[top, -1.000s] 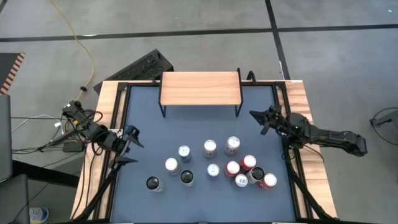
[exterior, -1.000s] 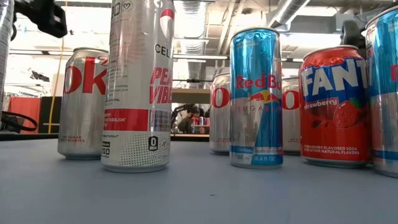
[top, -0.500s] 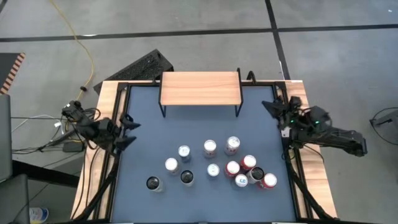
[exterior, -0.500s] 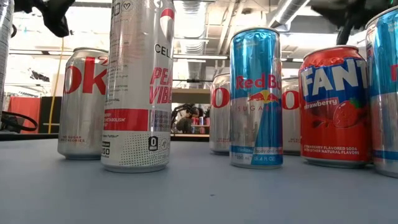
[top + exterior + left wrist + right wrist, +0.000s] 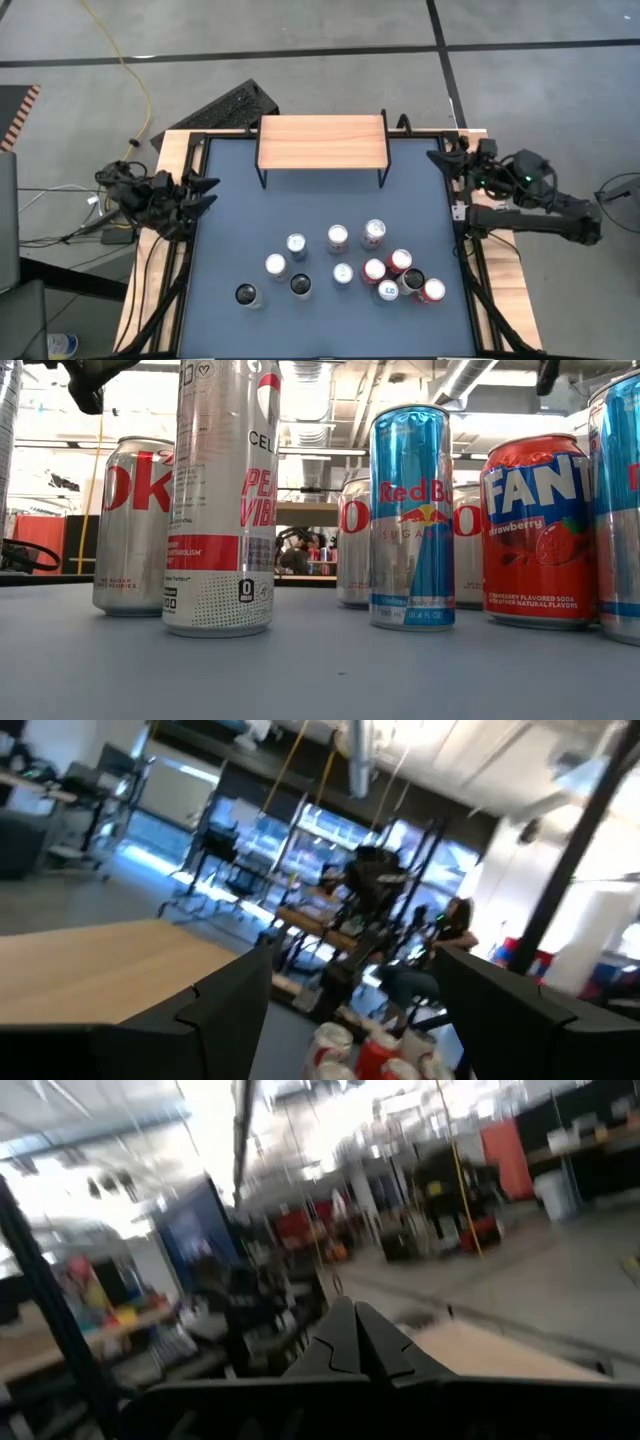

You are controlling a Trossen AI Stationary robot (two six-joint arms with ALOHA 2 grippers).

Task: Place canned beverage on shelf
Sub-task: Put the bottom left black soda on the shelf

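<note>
Both my arms have swung outward to the table's edges: my left gripper (image 5: 205, 190) spread and empty, my right gripper (image 5: 447, 160) pressed together. Cans (image 5: 341, 262) cluster mid-table; the shelf (image 5: 321, 141) stands bare. Reaching into that pack, I risk toppling neighbours.

You get even, soft overhead light on the worktop (image 5: 320, 200), with faint shadows under the cans (image 5: 340, 262). At table height, bright ceiling lights behind the cans (image 5: 222, 490) wash out the room. Both wrist views are smeared with blur.
</note>
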